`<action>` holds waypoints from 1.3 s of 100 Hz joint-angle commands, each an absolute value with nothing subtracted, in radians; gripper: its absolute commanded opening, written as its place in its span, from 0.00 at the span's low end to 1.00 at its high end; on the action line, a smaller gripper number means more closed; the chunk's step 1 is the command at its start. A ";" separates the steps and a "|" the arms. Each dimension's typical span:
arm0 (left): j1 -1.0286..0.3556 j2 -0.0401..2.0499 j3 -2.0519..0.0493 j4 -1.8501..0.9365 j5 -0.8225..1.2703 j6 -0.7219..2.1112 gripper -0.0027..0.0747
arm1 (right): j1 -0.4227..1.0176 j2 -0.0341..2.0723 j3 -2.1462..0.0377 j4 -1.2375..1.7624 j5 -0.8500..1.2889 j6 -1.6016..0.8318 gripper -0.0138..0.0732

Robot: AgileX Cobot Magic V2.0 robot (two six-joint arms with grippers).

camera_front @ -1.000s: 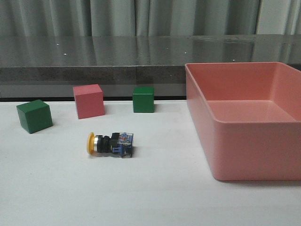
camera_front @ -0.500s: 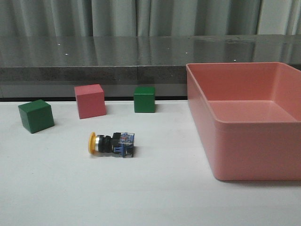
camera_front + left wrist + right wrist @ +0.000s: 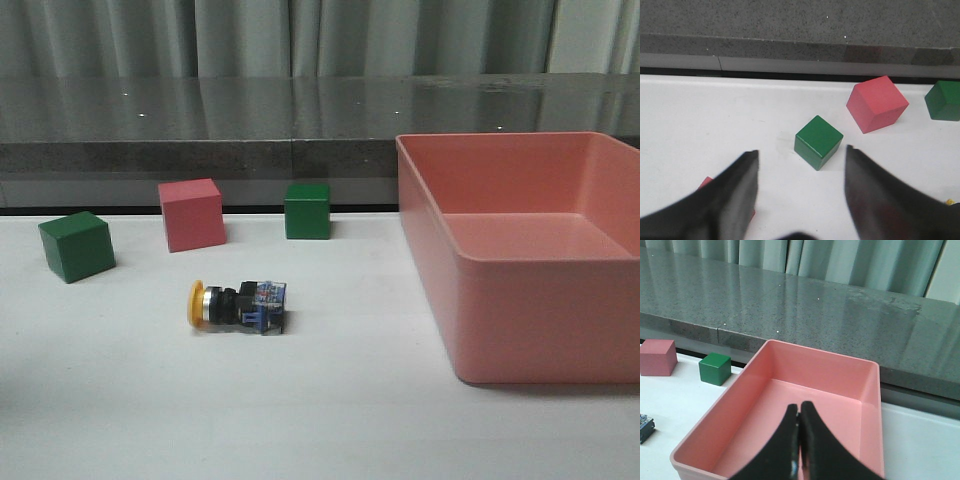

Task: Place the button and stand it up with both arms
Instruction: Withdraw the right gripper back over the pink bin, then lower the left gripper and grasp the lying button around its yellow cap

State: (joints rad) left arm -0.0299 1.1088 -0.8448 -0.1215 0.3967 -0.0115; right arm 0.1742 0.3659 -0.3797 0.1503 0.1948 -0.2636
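One button [image 3: 238,304] on its side, cap leftward | left fingers [image 3: 735,185] apart | right fingers [image 3: 807,432] together

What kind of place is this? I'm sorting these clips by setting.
Probably a lab or test bench rather than a home: a plain white table holds only practice props, coloured blocks, a pink bin and a push-button lying on its side, with grey curtains behind.
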 commanded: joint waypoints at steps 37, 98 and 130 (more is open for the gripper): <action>-0.096 1.243 -0.885 -0.239 0.231 0.251 0.77 | 0.167 0.370 -0.406 0.152 0.111 -0.261 0.09; -0.191 1.531 -1.097 -0.995 0.578 1.402 0.77 | 0.167 0.370 -0.406 0.152 0.111 -0.261 0.09; -0.114 1.659 -1.114 -1.193 0.850 1.780 0.77 | 0.167 0.370 -0.406 0.152 0.111 -0.261 0.09</action>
State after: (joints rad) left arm -0.1344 1.6563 -1.0834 -1.1228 0.7963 1.7071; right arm 0.1742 0.3659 -0.3797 0.1503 0.1943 -0.2636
